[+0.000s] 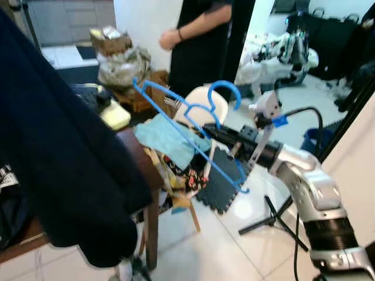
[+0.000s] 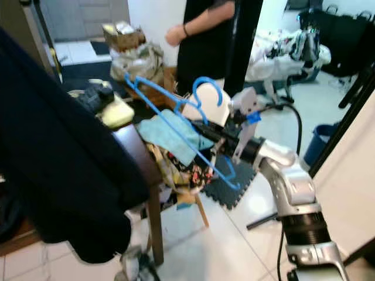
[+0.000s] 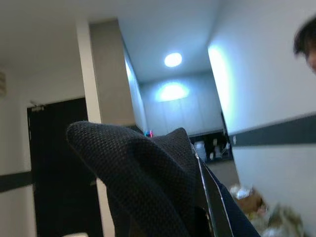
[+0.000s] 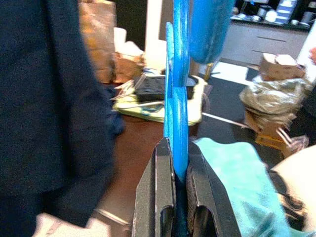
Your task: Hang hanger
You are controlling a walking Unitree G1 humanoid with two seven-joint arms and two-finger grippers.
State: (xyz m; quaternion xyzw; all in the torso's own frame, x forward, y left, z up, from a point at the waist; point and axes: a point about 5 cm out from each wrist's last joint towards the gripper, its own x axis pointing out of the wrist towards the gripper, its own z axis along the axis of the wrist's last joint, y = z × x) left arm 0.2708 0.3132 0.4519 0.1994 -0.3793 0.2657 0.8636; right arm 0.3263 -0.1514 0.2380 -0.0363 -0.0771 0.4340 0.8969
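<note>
Right gripper (image 4: 178, 197): fingers pinching the blue hanger (image 1: 193, 132), holding it tilted in the air above a chair piled with a teal cloth (image 1: 167, 140). Left gripper: finger state cannot be told; dark navy garment (image 3: 148, 182) draping over it. Person in black (image 1: 199, 41) standing behind.

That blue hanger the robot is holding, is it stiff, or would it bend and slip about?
The blue hanger probably stays stiff: its thin frame keeps its shape though the right gripper pinches it at one spot. It looks light, and being smooth plastic it may swivel between the fingers.
</note>
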